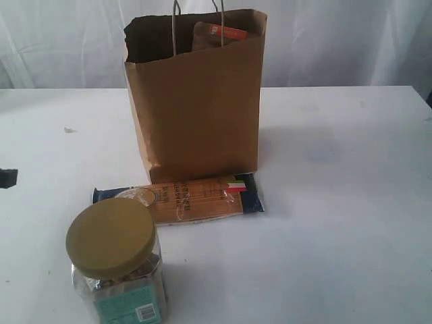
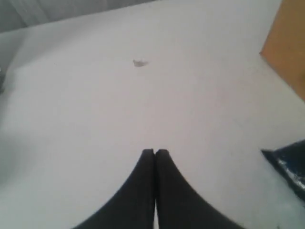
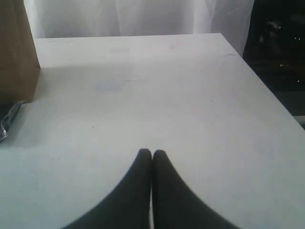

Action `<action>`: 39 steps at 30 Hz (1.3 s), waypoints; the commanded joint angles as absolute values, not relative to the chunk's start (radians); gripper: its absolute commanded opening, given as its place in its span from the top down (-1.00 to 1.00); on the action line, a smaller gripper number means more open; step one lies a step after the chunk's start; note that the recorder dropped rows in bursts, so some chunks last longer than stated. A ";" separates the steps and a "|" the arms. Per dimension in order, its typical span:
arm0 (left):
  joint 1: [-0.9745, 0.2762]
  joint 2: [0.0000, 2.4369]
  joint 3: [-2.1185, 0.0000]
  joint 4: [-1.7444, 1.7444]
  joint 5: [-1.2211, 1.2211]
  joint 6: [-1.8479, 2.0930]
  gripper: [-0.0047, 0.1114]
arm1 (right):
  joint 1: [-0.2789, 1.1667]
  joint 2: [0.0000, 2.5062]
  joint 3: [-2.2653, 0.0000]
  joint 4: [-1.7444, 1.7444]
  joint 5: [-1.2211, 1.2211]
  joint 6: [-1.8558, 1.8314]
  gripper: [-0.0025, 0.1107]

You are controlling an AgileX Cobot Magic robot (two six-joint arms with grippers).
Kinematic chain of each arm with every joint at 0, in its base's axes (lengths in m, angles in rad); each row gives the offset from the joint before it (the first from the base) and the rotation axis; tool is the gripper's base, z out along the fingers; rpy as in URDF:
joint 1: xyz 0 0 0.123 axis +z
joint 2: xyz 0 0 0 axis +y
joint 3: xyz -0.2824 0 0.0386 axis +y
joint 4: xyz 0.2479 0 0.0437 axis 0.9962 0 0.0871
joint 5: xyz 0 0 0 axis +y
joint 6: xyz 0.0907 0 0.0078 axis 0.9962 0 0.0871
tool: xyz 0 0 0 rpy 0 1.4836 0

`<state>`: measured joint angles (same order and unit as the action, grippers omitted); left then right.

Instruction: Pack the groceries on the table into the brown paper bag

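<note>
The brown paper bag [image 1: 196,115] stands upright at the middle back of the white table [image 1: 337,202]. The top of the brown orange-labelled pouch [image 1: 219,34] sticks up inside it. The flat spaghetti packet [image 1: 196,199] lies on the table right in front of the bag. Nearer the front stands the clear jar [image 1: 118,263] with its olive-yellow lid. My left gripper [image 2: 155,151] is shut and empty over bare table, left of the bag [image 2: 286,52] and the packet's blue end [image 2: 288,164]. My right gripper [image 3: 152,152] is shut and empty, right of the bag [image 3: 16,52].
A small pale scrap [image 1: 69,129] lies on the table left of the bag and shows ahead of the left fingers as the scrap [image 2: 139,62]. A dark part [image 1: 7,177] pokes in at the exterior view's left edge. The table's right edge [image 3: 267,90] drops off beside the right gripper.
</note>
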<state>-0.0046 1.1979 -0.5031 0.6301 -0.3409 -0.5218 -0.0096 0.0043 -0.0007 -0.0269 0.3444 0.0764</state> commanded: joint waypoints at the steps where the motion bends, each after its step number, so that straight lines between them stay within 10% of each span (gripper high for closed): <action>1: -0.126 1.218 -0.692 0.823 0.257 -0.659 0.92 | -0.018 0.000 0.000 -0.031 0.335 0.067 0.96; 12: -0.275 1.304 -1.038 0.037 0.800 0.421 0.92 | -0.018 0.000 0.000 -0.031 0.335 0.067 0.96; 22: -0.332 1.158 -1.201 -0.351 1.083 0.483 0.92 | -0.018 0.000 0.000 -0.031 0.337 0.067 0.96; 39: -0.652 1.147 -0.692 -0.791 0.851 0.716 0.92 | -0.018 0.000 0.000 -0.031 0.337 0.063 0.96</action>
<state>-0.6134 1.1530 -0.7709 -0.7579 0.9460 0.7668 -0.0096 0.0043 -0.0007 -0.0269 0.3444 0.0764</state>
